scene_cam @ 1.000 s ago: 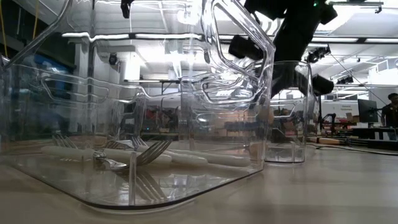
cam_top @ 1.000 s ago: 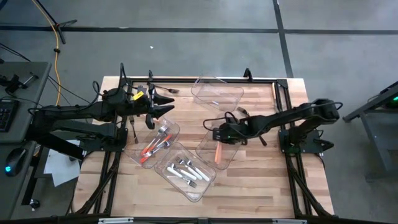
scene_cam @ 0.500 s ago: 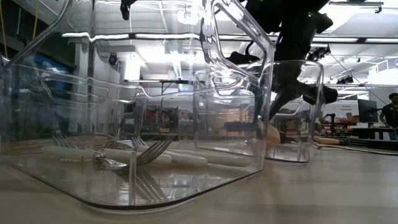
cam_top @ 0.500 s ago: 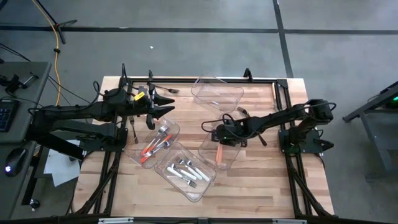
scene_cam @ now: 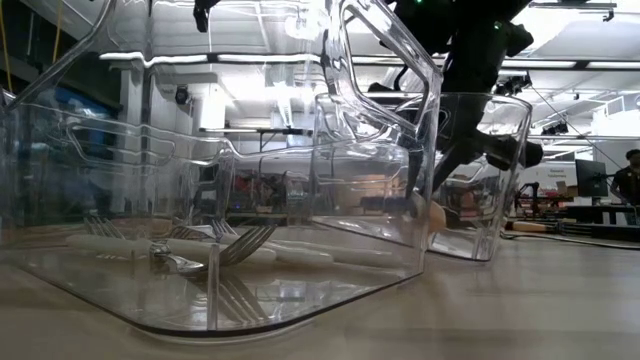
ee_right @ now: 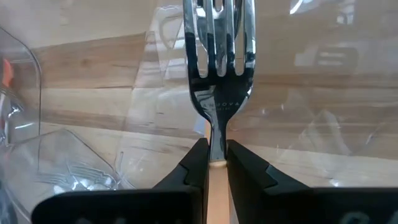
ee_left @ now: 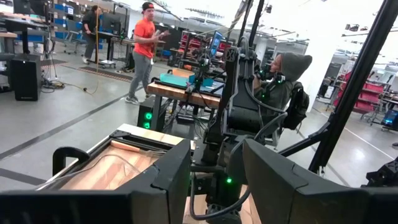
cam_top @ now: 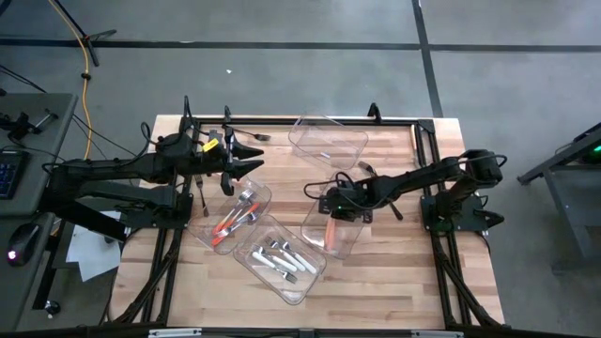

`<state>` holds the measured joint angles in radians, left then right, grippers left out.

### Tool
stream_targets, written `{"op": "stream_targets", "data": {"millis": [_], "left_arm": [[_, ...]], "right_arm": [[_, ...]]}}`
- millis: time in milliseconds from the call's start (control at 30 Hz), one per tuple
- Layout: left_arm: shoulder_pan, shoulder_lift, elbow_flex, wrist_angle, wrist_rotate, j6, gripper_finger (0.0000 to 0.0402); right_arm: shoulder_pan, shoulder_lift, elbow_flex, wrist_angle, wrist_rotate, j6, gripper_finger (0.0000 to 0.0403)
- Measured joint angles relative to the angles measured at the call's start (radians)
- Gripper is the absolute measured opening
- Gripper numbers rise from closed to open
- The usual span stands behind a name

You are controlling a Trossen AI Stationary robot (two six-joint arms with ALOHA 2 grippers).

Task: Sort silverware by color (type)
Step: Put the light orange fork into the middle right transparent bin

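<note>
High view showed your right gripper reaching low into a clear rectangular plastic bin, fingers pinched on an orange-handled silver fork. Your left gripper hung parted and empty at the table's far-left side. Four bins counted.

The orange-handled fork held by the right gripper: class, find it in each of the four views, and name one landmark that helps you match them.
High view: the orange-handled fork lies in the clear bin right of centre, under the right gripper.
Low view: only a blurred orange patch shows through that bin's wall, right of centre.
Left wrist view: not in it.
Right wrist view: centre, tines up, clamped by its neck.
Shared landmark: the clear bin.
</note>
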<state>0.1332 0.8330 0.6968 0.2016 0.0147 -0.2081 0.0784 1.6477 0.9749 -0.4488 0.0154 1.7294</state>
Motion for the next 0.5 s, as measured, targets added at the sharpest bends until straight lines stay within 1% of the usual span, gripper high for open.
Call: {"op": "stream_targets", "data": {"millis": [267, 367, 500], "left_arm": [[0.000, 0.000, 0.000, 0.000, 0.000, 0.000, 0.0136], [0.000, 0.000, 0.000, 0.001, 0.000, 0.001, 0.0136], [0.000, 0.000, 0.000, 0.001, 0.000, 0.001, 0.0136]], "right_arm": [[0.000, 0.000, 0.000, 0.001, -0.002, 0.001, 0.0039], [0.000, 0.000, 0.000, -0.001, -0.002, 0.000, 0.0054], [0.000, 0.000, 0.000, -0.003, -0.002, -0.001, 0.0088]]}}
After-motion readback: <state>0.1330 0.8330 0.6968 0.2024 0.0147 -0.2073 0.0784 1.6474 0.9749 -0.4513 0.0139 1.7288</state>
